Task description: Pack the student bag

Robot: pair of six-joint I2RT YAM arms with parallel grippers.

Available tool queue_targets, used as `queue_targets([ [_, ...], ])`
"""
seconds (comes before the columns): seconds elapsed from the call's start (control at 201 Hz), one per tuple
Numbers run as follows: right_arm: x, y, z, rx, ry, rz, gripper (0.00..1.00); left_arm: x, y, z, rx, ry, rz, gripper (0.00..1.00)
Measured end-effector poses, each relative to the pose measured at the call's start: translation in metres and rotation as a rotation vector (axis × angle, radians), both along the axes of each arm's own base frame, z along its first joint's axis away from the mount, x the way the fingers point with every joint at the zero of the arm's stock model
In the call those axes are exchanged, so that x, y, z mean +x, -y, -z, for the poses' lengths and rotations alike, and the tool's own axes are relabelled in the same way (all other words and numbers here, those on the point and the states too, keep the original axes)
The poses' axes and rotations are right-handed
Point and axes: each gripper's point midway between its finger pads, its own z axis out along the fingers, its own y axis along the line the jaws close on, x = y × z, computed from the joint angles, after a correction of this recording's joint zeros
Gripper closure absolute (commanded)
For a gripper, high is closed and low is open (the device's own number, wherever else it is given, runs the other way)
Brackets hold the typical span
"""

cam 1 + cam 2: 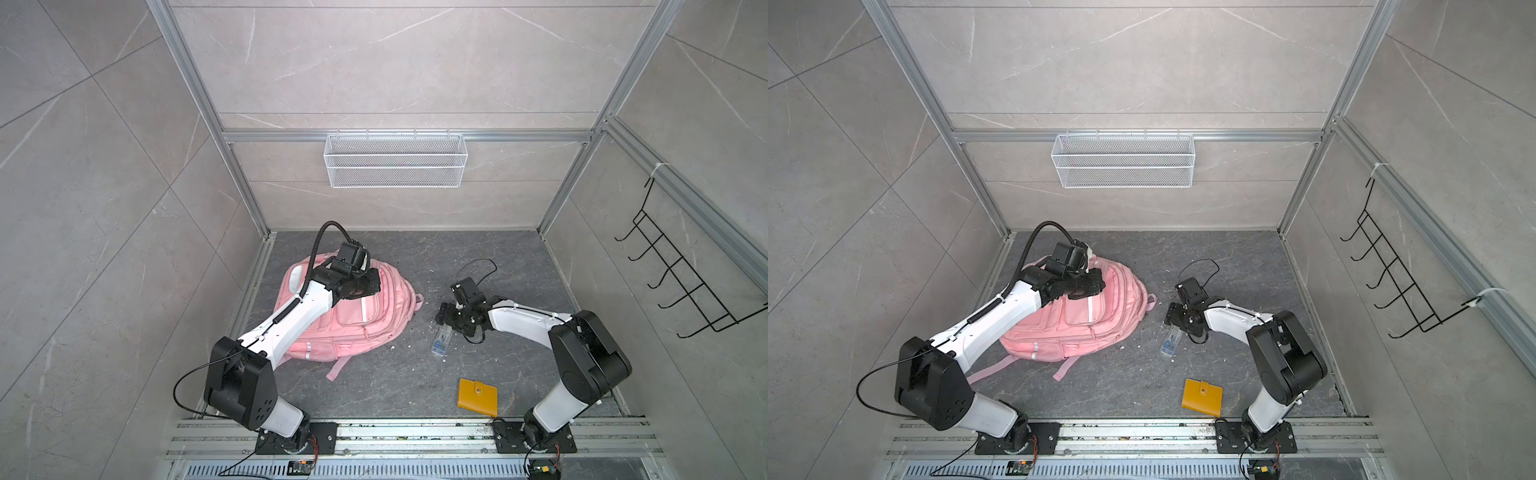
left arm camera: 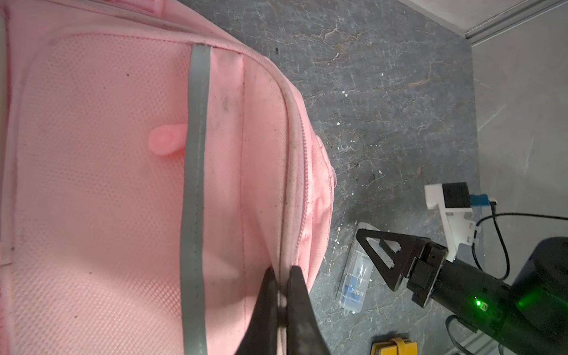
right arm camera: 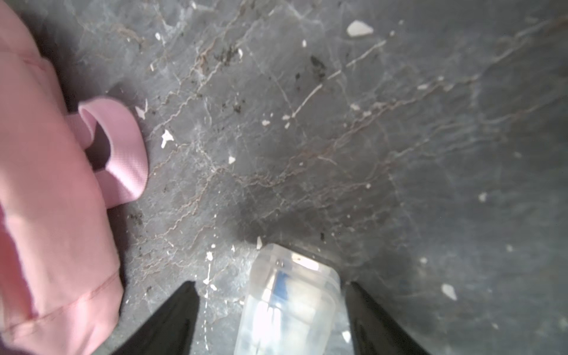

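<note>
Two findings: we see the left gripper point(image 2: 281, 276) clamped on the zip edge of the student bag point(image 1: 374, 320), which lies flat at left. We record the right gripper point(image 3: 270, 284) open, astride a clear case point(image 3: 289, 310).

The student bag point(image 1: 374, 320) lies left of the box point(image 1: 441, 339) and wallet point(image 1: 478, 397).

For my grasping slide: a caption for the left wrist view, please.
Left gripper pinches the student bag beside its zipper; right gripper over a clear case.
</note>
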Motion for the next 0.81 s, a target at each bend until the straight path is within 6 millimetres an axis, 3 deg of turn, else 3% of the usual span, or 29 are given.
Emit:
queue_targets([
  [0.374, -0.002, -0.013, 0.008, -0.194, -0.027, -0.137, 0.17, -0.008, -0.02, -0.018, -0.127, 0.029, -0.042, 1.0],
  [0.658, -0.03, -0.024, 0.013, -0.331, -0.064, -0.271, 0.11, -0.006, -0.022, -0.019, -0.181, 0.022, -0.046, 1.0],
  [0.807, -0.044, -0.015, 0.013, -0.338, -0.091, -0.267, 0.2, -0.005, -0.023, -0.021, -0.195, 0.024, -0.043, 1.0],
])
